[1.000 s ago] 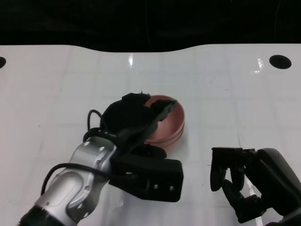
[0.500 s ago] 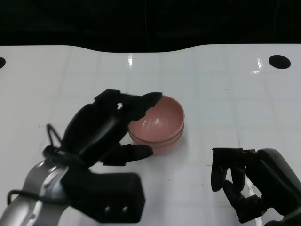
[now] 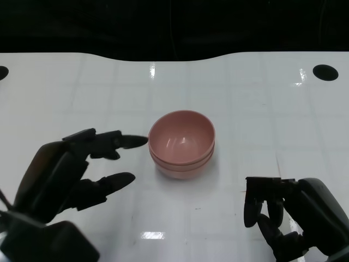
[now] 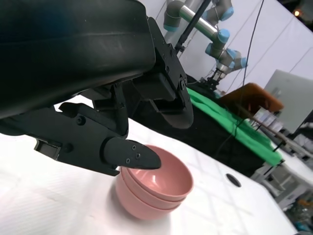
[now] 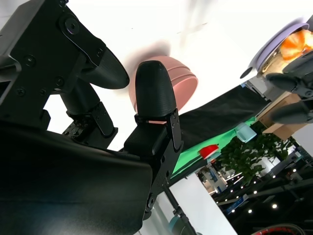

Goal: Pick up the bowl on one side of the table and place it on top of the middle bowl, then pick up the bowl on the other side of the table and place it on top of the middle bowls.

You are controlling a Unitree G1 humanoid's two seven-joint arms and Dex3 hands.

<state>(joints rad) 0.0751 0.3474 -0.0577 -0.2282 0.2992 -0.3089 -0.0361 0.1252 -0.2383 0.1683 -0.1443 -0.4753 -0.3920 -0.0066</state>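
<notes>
So the left hand point(image 3: 71, 169) has just let go and backed off toward the near left. A second ago it was draped right over the pink bowl stack point(image 3: 181, 143), half a second ago its fingers were just lifting off the rim, and now it sits beside the stack with fingers spread, holding nothing and not touching anything. Looks to me like a bowl just got dropped into place.

The right hand point(image 3: 289, 218) hasn't budged from the near right. Its fingers are curled down and in, with nothing in them.

As for the stack, it's near the middle of the white table point(image 3: 262, 125), nested neatly and sitting upright. I can make out two rims for sure. A third I honestly can't tell. No other bowl is showing on either side, so this may be the last placement.
</notes>
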